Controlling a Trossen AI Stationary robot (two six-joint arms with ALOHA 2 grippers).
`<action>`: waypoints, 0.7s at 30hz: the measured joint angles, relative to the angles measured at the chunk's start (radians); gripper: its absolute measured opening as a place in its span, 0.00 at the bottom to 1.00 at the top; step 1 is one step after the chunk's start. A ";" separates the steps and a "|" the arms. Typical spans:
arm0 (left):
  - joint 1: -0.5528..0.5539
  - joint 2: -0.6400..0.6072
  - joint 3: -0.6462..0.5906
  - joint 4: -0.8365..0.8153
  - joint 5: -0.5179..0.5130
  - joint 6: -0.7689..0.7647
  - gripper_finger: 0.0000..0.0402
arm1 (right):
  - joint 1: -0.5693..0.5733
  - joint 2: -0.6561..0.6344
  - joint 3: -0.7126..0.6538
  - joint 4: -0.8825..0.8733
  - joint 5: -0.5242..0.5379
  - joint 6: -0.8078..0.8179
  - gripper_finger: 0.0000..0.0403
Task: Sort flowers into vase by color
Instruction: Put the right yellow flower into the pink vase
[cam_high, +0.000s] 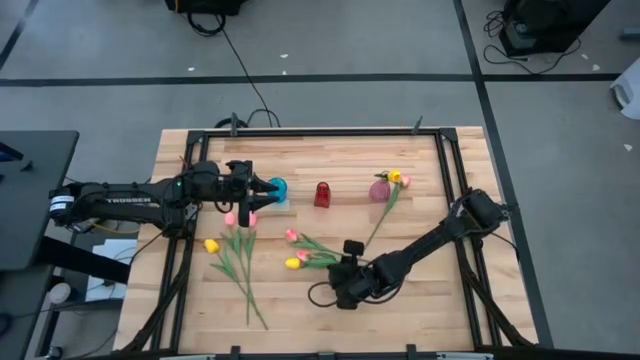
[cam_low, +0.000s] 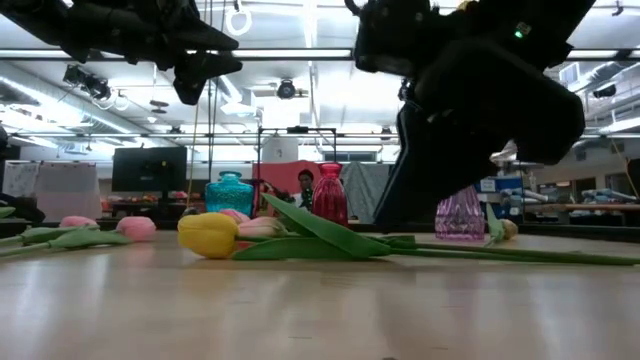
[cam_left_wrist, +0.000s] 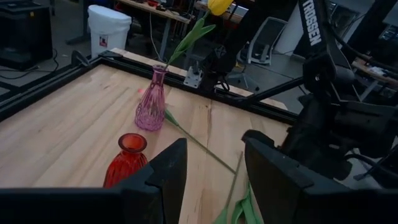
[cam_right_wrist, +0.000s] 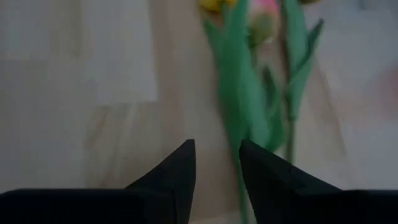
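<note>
A violet glass vase (cam_high: 380, 190) at the far right holds a yellow tulip (cam_left_wrist: 219, 6). Another flower (cam_high: 385, 212) lies on the table with its head by that vase. A red vase (cam_high: 322, 194) and a blue vase (cam_high: 277, 187) stand in the same row. One bunch of pink and yellow tulips (cam_high: 300, 252) lies mid-table, and another bunch (cam_high: 235, 250) lies to the left. My right gripper (cam_right_wrist: 216, 144) hovers open over the middle bunch's stems (cam_right_wrist: 239, 106), pointing steeply down. My left gripper (cam_left_wrist: 214, 140) hangs open above the blue vase, holding nothing.
A black metal frame (cam_high: 448, 170) runs around the wooden table top. A black cable (cam_high: 318, 295) loops from my right gripper. Bare wood lies along the near edge and at the near right.
</note>
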 joint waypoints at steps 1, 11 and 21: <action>0.000 0.000 0.000 0.001 0.000 0.000 0.42 | -0.004 0.000 0.000 -0.005 0.000 -0.001 0.34; 0.000 0.000 0.000 0.001 0.000 0.000 0.42 | -0.019 0.002 -0.014 -0.008 -0.004 -0.045 0.34; 0.000 0.000 0.000 0.002 0.000 0.016 0.42 | -0.045 -0.002 -0.099 0.072 -0.055 -0.035 0.34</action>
